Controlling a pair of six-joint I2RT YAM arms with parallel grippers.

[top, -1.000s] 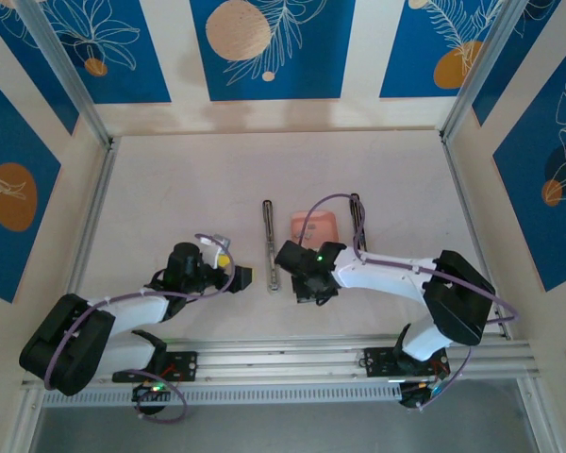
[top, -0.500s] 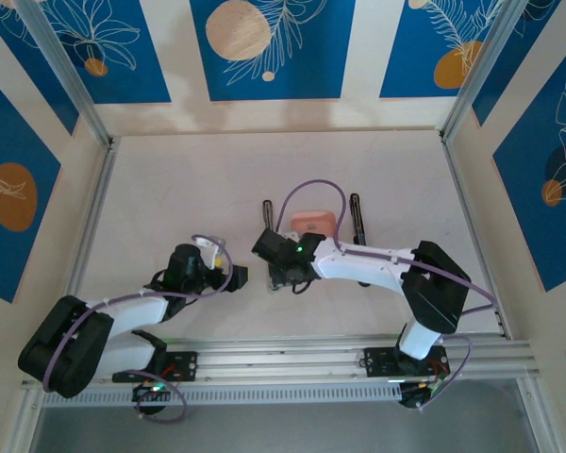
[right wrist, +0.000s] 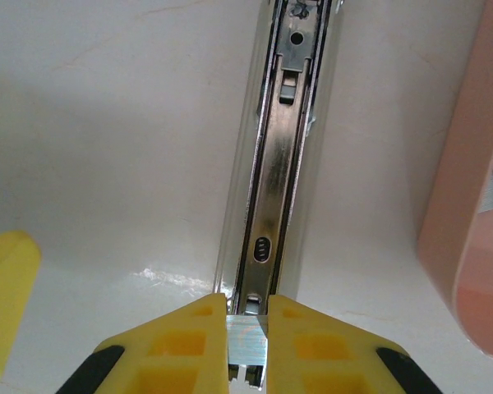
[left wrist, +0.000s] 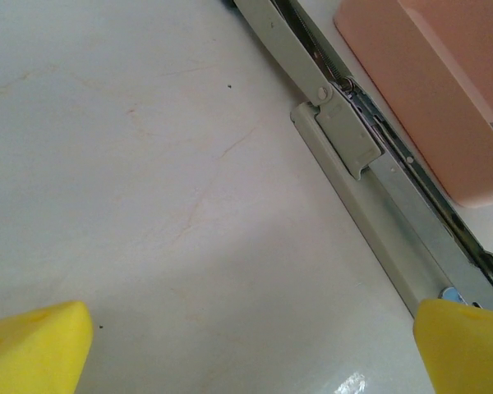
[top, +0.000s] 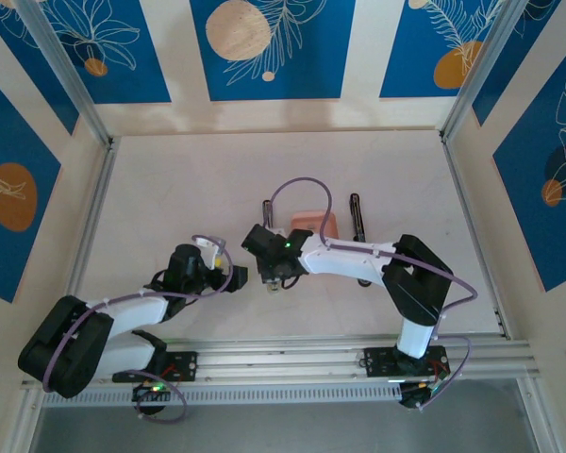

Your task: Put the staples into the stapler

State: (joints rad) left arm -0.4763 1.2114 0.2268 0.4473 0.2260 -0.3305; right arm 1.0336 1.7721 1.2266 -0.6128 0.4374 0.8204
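Left arm [top: 123, 310]: folded low, forearm reaching right towards the centre.
Left end effector [top: 238, 276]: jaws spread wide, yellow fingertips [left wrist: 33, 349] well apart.
Right arm [top: 358, 264]: elbow bent on the right side, forearm stretched left.
Right end effector [top: 272, 279]: jaws closed, yellow fingertips [right wrist: 189, 328] pinching a thin silvery strip of staples [right wrist: 246, 341].
Spacing: the two end effectors are near each other, not touching.
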